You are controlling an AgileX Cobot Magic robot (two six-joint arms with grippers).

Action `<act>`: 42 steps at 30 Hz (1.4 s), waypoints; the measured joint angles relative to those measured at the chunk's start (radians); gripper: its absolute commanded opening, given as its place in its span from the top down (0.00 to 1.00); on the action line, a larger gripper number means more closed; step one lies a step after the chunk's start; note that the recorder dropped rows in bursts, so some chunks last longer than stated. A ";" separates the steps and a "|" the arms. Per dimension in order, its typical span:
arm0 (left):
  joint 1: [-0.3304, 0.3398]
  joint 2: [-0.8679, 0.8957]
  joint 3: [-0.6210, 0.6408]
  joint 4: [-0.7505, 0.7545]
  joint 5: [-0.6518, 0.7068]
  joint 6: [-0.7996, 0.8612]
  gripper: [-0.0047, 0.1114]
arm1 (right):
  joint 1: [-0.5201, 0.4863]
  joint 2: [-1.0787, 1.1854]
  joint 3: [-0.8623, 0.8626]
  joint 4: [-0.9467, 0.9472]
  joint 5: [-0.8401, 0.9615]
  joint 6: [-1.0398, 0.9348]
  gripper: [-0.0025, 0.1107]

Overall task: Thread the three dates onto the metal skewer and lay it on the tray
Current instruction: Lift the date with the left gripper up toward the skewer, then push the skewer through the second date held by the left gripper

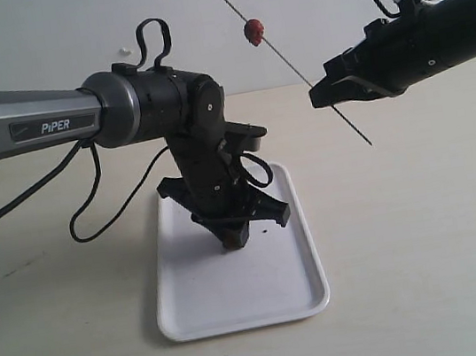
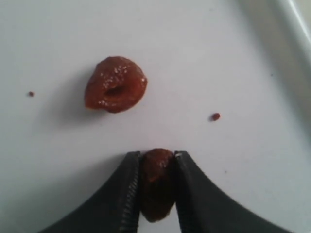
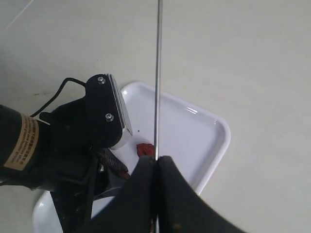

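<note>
left gripper (image 2: 156, 156): clamped on wrinkled red-brown date (image 2: 156, 189) on flat white rectangular tray (image 1: 239, 307)
right gripper (image 3: 156, 162): pinching thin dark grey metal skewer (image 3: 158, 73)
tip: lift straight, then centre date on skewer point

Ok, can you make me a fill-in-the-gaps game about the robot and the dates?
1. The right gripper is shut on the metal skewer, which carries exactly ____ threaded date.
2. The left gripper pinches a second date down at the tray, whose colour is ____.
3. Add the loose date lying on the tray and you can count ____ dates in all.

Missing words: one; white; three.
</note>
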 measured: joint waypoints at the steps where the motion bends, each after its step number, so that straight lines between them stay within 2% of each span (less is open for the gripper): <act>1: 0.000 0.000 0.000 0.000 0.000 0.000 0.73 | 0.000 0.000 0.000 0.000 0.000 0.000 0.98; 7: 0.004 -0.005 0.000 -0.011 0.030 0.048 0.73 | 0.000 0.000 0.000 0.000 0.000 -0.015 0.98; 11: 0.030 -0.026 0.000 -0.125 0.046 0.126 0.73 | 0.000 0.000 0.000 -0.009 0.002 -0.018 0.98; 16: 0.120 -0.077 0.000 -0.409 0.079 0.331 0.73 | 0.000 0.000 0.000 -0.104 0.000 -0.020 0.98; 25: 0.325 -0.114 0.000 -0.857 0.249 0.610 0.73 | 0.000 0.000 0.000 -0.276 -0.030 -0.019 0.98; 29: 0.409 -0.115 0.000 -0.998 0.265 0.692 0.73 | 0.000 0.020 0.000 -0.333 0.009 -0.027 0.98; 33: 0.466 -0.116 0.000 -1.056 0.265 0.712 0.73 | 0.000 0.047 0.002 -0.353 0.041 -0.071 0.98; 38: 0.507 -0.116 0.000 -1.072 0.265 0.722 0.73 | 0.000 0.058 0.002 -0.361 0.061 -0.114 0.98; 42: 0.534 -0.116 0.000 -1.074 0.265 0.722 0.73 | 0.000 0.060 0.002 -0.359 0.145 -0.196 0.98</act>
